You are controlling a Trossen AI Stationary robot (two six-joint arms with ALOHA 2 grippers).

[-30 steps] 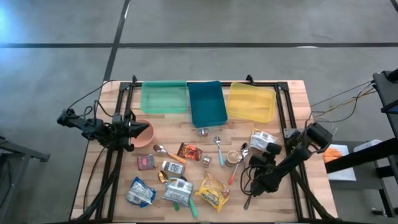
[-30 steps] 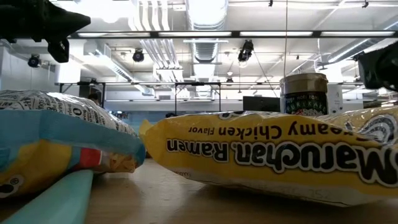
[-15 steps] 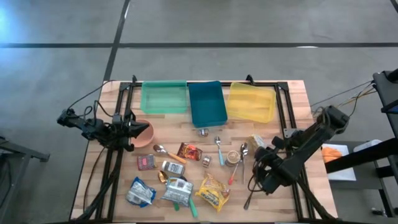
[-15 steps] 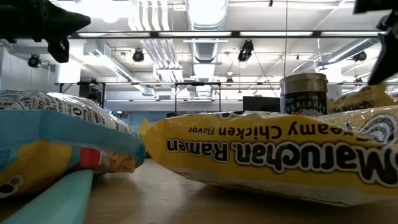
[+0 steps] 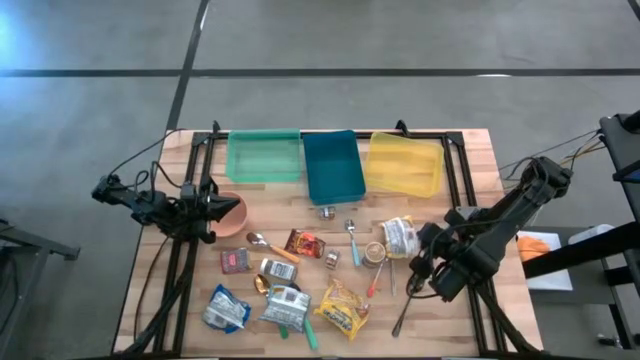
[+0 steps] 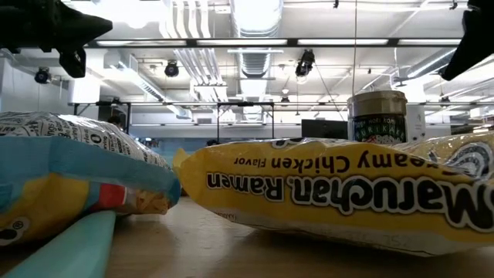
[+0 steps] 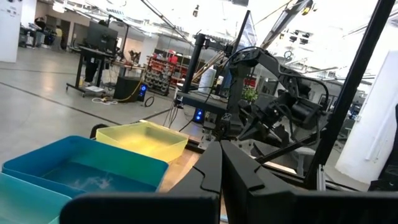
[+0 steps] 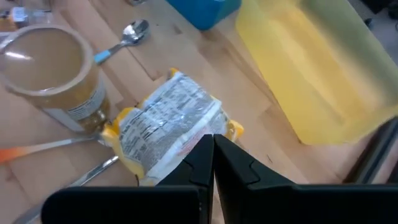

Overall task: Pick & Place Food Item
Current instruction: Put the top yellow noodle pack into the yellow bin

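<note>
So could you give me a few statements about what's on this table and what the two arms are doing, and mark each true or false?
1. Three bins stand in a row at the table's far edge: green bin, blue bin, yellow bin. True.
2. The right gripper is shut above a yellow-edged snack packet. True.
3. The packet already lies inside the yellow bin. False: it is beside a lidded jar, short of the bin.
4. The left gripper is wide open over the blue bin. False: it is shut, waiting by a pink bowl at the left.
5. A ramen packet lies near the front edge. True.
</note>
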